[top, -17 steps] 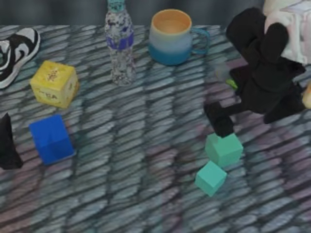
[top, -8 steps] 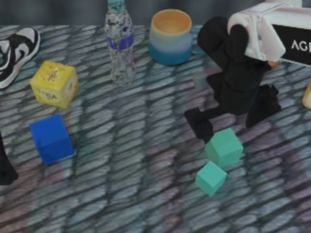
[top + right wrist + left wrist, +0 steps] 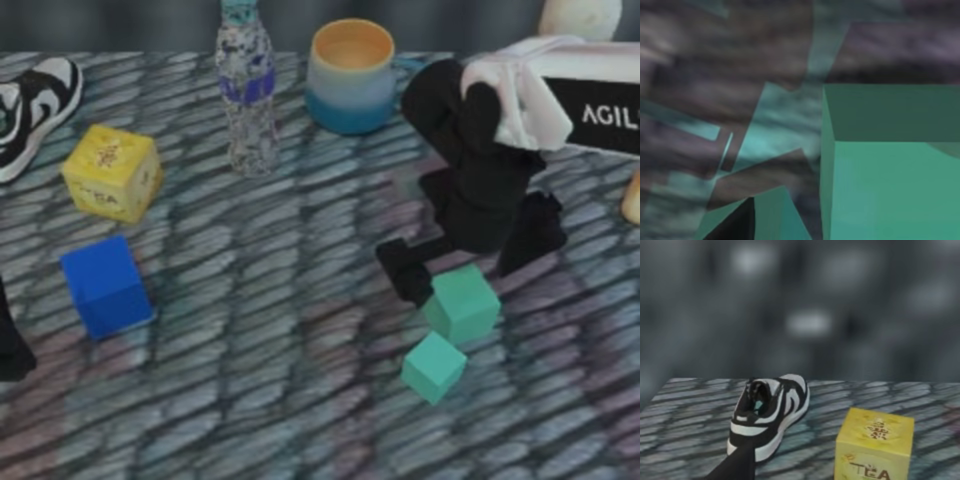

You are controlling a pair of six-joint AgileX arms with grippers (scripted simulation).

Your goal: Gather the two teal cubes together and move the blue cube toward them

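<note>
- The right gripper (image 3: 462, 262) is seen low over the patterned grey tabletop (image 3: 300, 400), right of centre, with one black finger (image 3: 405, 268) just beside the upper left edge of the larger matte teal cube (image 3: 462, 303); the other finger (image 3: 530, 235) stands well off to the right, so the jaws are spread wide and nothing is held.
- In the right wrist view, the larger teal cube (image 3: 890, 170) fills much of the picture, close under the camera.
- The smaller matte teal cube (image 3: 434, 367) is placed just below and left of the larger one, corner near corner; whether they touch cannot be told.
- The plain royal-blue cube (image 3: 105, 286) is set far across the table on the left side, well apart from both teal cubes.
- A yellow printed tea box (image 3: 111, 172) is found just above the blue cube, and a black-and-white sneaker (image 3: 32, 108) lies at the far left edge.
- A clear plastic bottle with a blue label (image 3: 246, 90) and a blue-and-cream ceramic mug (image 3: 351, 76) stand along the far edge.
- The left gripper (image 3: 10, 345) is parked at the left edge, near the blue cube; its jaws cannot be told.
</note>
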